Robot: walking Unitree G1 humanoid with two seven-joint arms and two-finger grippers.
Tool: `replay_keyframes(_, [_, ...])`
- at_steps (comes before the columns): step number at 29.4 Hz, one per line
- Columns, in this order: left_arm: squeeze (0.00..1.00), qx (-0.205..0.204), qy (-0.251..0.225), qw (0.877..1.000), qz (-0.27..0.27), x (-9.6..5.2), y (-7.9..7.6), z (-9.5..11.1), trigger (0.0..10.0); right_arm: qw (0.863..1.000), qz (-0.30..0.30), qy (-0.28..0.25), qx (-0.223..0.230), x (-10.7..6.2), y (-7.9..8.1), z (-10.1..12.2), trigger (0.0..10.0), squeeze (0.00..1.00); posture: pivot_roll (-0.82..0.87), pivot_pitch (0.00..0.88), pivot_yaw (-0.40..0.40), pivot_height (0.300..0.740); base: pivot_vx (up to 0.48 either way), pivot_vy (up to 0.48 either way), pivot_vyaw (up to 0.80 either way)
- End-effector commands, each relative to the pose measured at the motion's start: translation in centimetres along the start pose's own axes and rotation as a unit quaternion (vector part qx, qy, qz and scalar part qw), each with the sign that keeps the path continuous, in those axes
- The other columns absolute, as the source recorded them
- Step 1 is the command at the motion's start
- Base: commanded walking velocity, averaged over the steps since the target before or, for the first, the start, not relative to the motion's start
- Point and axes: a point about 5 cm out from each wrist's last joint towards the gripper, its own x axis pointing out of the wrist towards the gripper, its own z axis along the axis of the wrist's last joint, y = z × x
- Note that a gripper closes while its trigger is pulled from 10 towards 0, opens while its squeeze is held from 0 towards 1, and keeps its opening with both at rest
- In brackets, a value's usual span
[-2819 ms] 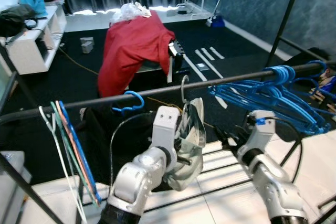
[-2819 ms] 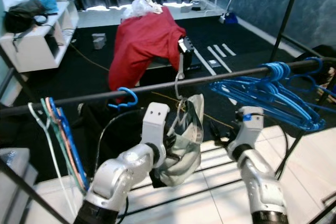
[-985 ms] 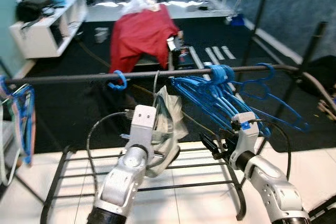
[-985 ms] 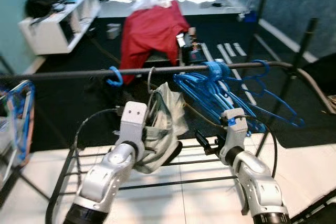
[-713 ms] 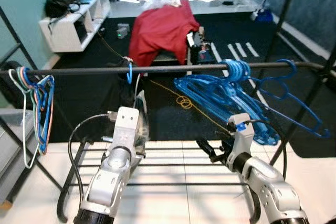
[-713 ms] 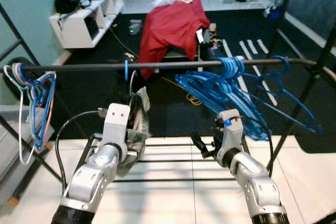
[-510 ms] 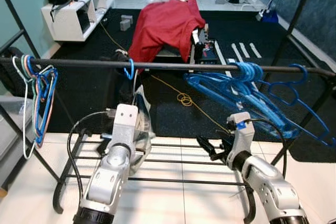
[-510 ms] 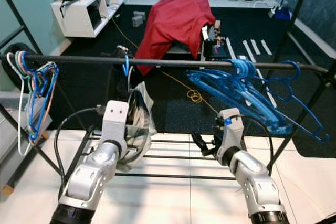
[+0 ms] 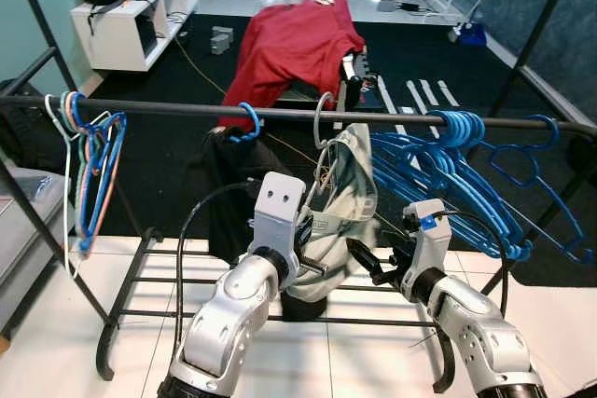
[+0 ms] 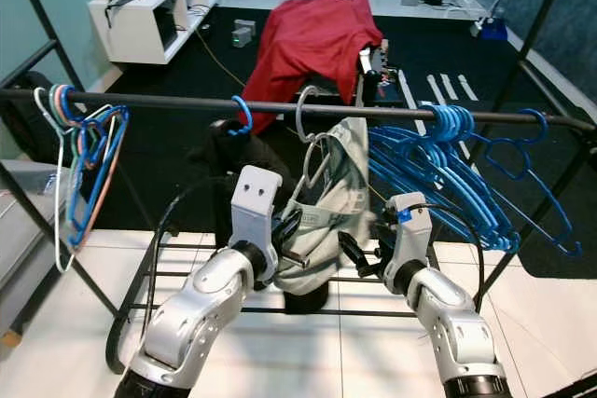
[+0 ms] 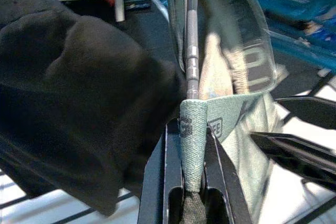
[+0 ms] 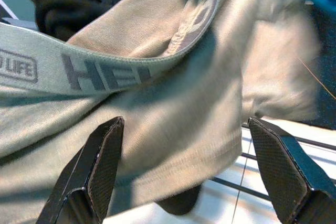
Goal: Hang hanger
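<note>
A silver wire hanger (image 9: 322, 128) carries a grey-green garment (image 9: 347, 188); its hook is held in front of the black rail (image 9: 168, 110), between a blue hook (image 9: 248, 124) and the blue hangers (image 9: 448, 160). My left gripper (image 9: 312, 251) is below the rail, shut on the hanger's lower bar. The garment's waistband (image 11: 193, 129) is folded over that bar between the fingers. My right gripper (image 9: 371, 263) stands open close to the garment's right side. Its two black fingertips (image 12: 92, 179) spread wide in front of the cloth (image 12: 173, 98) without holding it.
A black garment (image 9: 219, 184) hangs under the blue hook. Several coloured hangers (image 9: 89, 165) hang at the rail's left end. The rack's low bars (image 9: 159, 286) lie on the white tiles. Behind are a red cloth (image 9: 289, 44) over furniture and a white shelf (image 9: 131, 25).
The view has swung. The hanger with its garment now is further right of the blue hook, my left gripper still on it. The right gripper stays open beside it.
</note>
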Motion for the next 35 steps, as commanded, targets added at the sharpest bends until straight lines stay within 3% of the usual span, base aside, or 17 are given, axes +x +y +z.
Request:
replay_keyframes(1, [0.0, -0.001, 0.016, 0.999, 0.038, 0.5, 0.9, -0.6, 10.0, 1.0, -0.005, 0.004, 0.011, 0.0, -0.1, -0.3, 10.0, 0.0, -0.08, 0.081, -0.034, 0.74, 0.0, 0.0, 0.0])
replay_keyframes(4, [0.0, 0.01, 0.029, 0.995, 0.095, 1.5, 2.5, -0.9, 10.0, 1.0, -0.007, 0.005, 0.01, 0.1, -0.1, -0.3, 10.0, 0.0, -0.09, 0.08, -0.031, 0.74, 0.0, 0.0, 0.0])
replay_keyframes(7, [0.0, 0.018, 0.032, 0.993, 0.111, 1.8, 3.2, -1.0, 10.0, 1.0, -0.008, 0.006, 0.009, 0.1, -0.1, -0.3, 10.0, 0.0, -0.09, 0.08, -0.031, 0.74, 0.0, 0.0, 0.0])
replay_keyframes(9, [0.0, 0.018, 0.033, 0.989, 0.143, 2.5, 4.7, -0.9, 10.0, 1.0, -0.011, 0.006, 0.009, 0.0, -0.2, -0.4, 10.0, 0.0, -0.09, 0.074, -0.028, 0.74, 0.0, 0.0, 0.0])
replay_keyframes(17, [0.0, 0.024, 0.024, 0.988, 0.148, 3.3, 5.5, -0.7, 10.0, 1.0, -0.014, 0.007, 0.009, 0.1, -0.2, -0.5, 10.0, 0.0, -0.1, 0.065, -0.026, 0.74, 0.0, 0.0, 0.0])
replay_keyframes(19, [0.0, 0.028, 0.022, 0.988, 0.151, 3.3, 5.6, -0.7, 10.0, 1.0, -0.015, 0.008, 0.009, 0.1, -0.2, -0.6, 10.0, 0.0, -0.1, 0.065, -0.026, 0.74, 0.0, 0.0, 0.0])
replay_keyframes(21, [0.0, 0.048, 0.029, 0.983, 0.176, 3.3, 7.4, -0.8, 10.0, 1.0, -0.016, 0.008, 0.009, 0.1, -0.2, -0.5, 10.0, 0.0, -0.1, 0.064, -0.027, 0.74, 0.0, 0.0, 0.0])
replay_keyframes(23, [0.0, 0.054, 0.03, 0.981, 0.183, 3.3, 7.9, -0.8, 10.0, 1.0, -0.016, 0.008, 0.009, 0.1, -0.2, -0.5, 10.0, 0.0, -0.1, 0.064, -0.027, 0.74, 0.0, 0.0, 0.0])
replay_keyframes(25, [0.0, 0.07, 0.039, 0.975, 0.206, 2.9, 9.5, -1.0, 10.0, 1.0, -0.017, 0.007, 0.01, 0.1, -0.3, -0.5, 10.0, 0.0, -0.1, 0.068, -0.025, 0.74, 0.0, 0.0, 0.0])
replay_keyframes(31, [0.0, 0.093, 0.056, 0.967, 0.232, 2.3, 11.5, -1.8, 10.0, 1.0, -0.018, 0.006, 0.011, 0.1, -0.3, -0.4, 10.0, 0.0, -0.09, 0.075, -0.028, 0.74, 0.0, 0.0, 0.0])
replay_keyframes(32, [1.0, 0.092, 0.067, 0.966, 0.234, 2.0, 11.9, -2.3, 10.0, 1.0, -0.019, 0.006, 0.011, 0.1, -0.3, -0.4, 10.0, 0.0, -0.09, 0.077, -0.028, 0.74, 0.0, 0.0, 0.0])
replay_keyframes(35, [1.0, 0.076, 0.08, 0.966, 0.236, 1.5, 12.2, -2.9, 10.0, 1.0, -0.019, 0.006, 0.011, 0.1, -0.3, -0.4, 10.0, 0.0, -0.09, 0.077, -0.029, 0.74, 0.0, 0.0, 0.0])
